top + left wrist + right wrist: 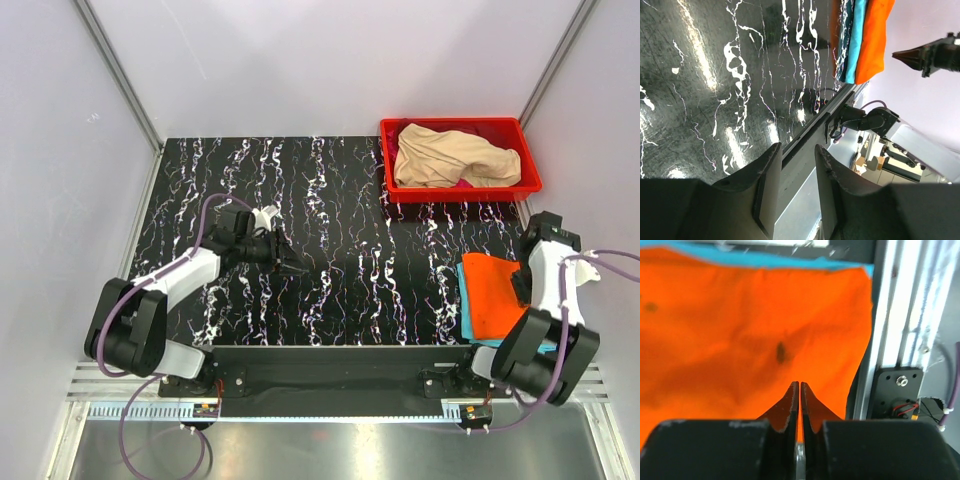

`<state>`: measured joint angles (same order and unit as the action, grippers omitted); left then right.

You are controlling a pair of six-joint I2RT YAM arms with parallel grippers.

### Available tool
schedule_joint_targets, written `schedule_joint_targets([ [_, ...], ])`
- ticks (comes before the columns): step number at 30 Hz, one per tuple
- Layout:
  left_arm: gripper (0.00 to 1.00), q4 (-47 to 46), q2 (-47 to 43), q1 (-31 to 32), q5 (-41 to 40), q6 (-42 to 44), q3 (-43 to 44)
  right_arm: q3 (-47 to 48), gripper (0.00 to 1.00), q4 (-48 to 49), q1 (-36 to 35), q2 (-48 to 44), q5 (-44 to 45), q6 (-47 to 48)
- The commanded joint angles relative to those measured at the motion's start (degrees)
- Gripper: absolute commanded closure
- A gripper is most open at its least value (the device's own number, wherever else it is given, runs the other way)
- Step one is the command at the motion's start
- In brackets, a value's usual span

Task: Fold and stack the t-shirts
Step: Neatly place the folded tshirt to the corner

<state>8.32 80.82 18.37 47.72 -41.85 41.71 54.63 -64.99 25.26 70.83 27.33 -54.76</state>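
- The right fingers (799,402) are pressed together tip to tip, with nothing seen between them.
- Straight beneath them lies the orange t-shirt (740,340), folded flat. The tips do not touch the cloth.
- Past the far edge of the orange cloth, a strip of the light blue t-shirt (765,257) shows from underneath, so the orange one lies on top of it.
- The left fingers (771,175) are spread apart and hold nothing.
- Under them is bare tabletop (715,100), black with white veining, and its near edge runs close by the tips.
- The orange and blue stack lies well apart from the left fingers, across the tabletop on the right arm's side.
- Farther out from the right fingers, beyond the stack at the tabletop's far corner, stands a red bin (440,194).
- In it the beige t-shirt (450,155) lies crumpled, with a little of the magenta t-shirt (462,184) showing below it.
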Motion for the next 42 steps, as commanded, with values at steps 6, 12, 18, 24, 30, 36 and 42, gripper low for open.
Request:
schedule_joint_targets([
  [6,0.63,1.4,-3.4,0.1,-0.1,0.0,1.7,-0.7,0.97,1.7,6.6,3.1,11.9,-4.8],
  [12,0.63,0.9,-3.5,0.1,0.2,-1.2,1.0,-2.3,1.00,4.0,8.3,7.0,12.6,-5.7],
  [18,0.63,2.4,-4.4,0.1,-0.4,-0.9,1.1,-5.7,1.00,3.1,8.6,14.9,10.2,-13.7],
  [24,0.62,5.0,-5.2,0.1,-1.1,0.4,2.2,-5.3,1.00,2.9,8.6,20.3,10.9,-16.9],
  [30,0.63,3.7,-4.6,0.1,-0.9,-0.5,2.7,-0.7,1.00,2.2,8.5,17.2,15.3,-9.7],
  [36,0.63,1.6,-2.0,0.1,-0.4,-1.1,3.1,-0.8,1.00,7.1,5.3,6.2,13.5,1.9],
  [42,0.63,1.2,-0.2,0.3,0.1,-0.9,3.5,-4.7,1.00,12.0,1.0,1.2,1.6,1.7],
])
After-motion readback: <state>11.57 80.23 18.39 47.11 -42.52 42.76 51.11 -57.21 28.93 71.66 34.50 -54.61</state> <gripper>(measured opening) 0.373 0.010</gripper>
